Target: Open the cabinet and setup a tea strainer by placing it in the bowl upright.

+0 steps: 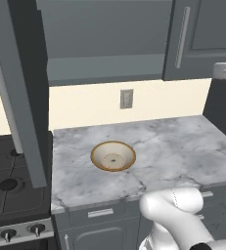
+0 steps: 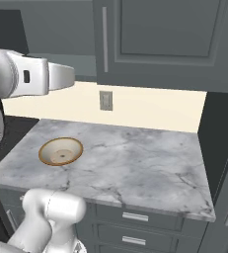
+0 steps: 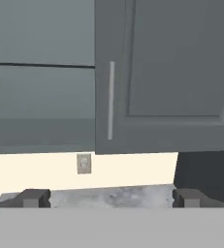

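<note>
The bowl (image 1: 113, 156) is sitting upright on the marble worktop (image 1: 173, 151), toward its left end and about midway between the front edge and the back wall, with bare stone all around it. In the right base view the same bowl (image 2: 60, 151) is lying close to the worktop's left edge.

Above, the cabinet (image 3: 167, 77) is hanging with its left door swung outward past the worktop's left edge, so the inner shelf (image 3: 40, 65) is showing as a dark line across the opened half. The right door is staying flat and closed, its long grey bar handle (image 3: 111, 100) running down near its left side. I cannot make out the tea strainer anywhere inside.

The gripper (image 3: 111, 197) is standing spread as wide as it goes, its two dark fingertips (image 3: 33, 197) far apart and nothing between them. It is facing the cabinet front, with the wall outlet (image 3: 84, 163) just below the doors and the worktop's back edge beneath.
</note>
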Controlling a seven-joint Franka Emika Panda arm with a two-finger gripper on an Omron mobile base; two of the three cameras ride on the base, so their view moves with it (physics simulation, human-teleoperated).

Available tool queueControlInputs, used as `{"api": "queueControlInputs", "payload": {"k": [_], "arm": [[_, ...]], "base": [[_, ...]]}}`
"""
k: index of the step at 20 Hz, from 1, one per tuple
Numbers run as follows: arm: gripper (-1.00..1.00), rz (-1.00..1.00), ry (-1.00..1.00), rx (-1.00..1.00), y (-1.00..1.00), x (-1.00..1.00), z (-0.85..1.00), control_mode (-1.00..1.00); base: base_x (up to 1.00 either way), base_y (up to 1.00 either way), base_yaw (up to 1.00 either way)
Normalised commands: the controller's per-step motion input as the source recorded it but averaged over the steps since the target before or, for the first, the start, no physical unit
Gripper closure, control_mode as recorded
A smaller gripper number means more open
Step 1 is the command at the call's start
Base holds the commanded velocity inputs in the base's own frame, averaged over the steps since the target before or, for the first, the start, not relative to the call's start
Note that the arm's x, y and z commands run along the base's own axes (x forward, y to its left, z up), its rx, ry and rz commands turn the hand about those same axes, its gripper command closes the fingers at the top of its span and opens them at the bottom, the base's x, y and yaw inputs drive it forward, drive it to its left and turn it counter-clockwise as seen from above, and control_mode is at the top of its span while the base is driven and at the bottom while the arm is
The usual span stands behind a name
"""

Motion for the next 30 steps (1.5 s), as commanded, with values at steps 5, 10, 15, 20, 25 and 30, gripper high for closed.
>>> {"api": "queueControlInputs", "payload": {"k": [5,10,15,20,25,30], "arm": [[-1.00,-0.04,0.00,0.17,-0.12,0.16,-0.04,-1.00],[-1.00,0.00,0.01,0.04,-0.16,0.41,0.00,-1.00],[-1.00,0.02,0.03,0.04,-0.04,0.64,-0.01,-1.00],[-1.00,0.04,-0.09,0.00,0.00,0.71,-0.08,-1.00],[-1.00,0.01,-0.01,-0.01,-0.04,0.91,-0.07,-1.00],[-1.00,0.00,0.00,-0.08,-0.14,0.81,-0.02,-1.00]], "base": [[0.00,0.00,0.00],[0.00,0.00,0.00],[0.00,0.00,0.00],[0.00,0.00,0.00],[0.00,0.00,0.00],[0.00,0.00,0.00]]}}
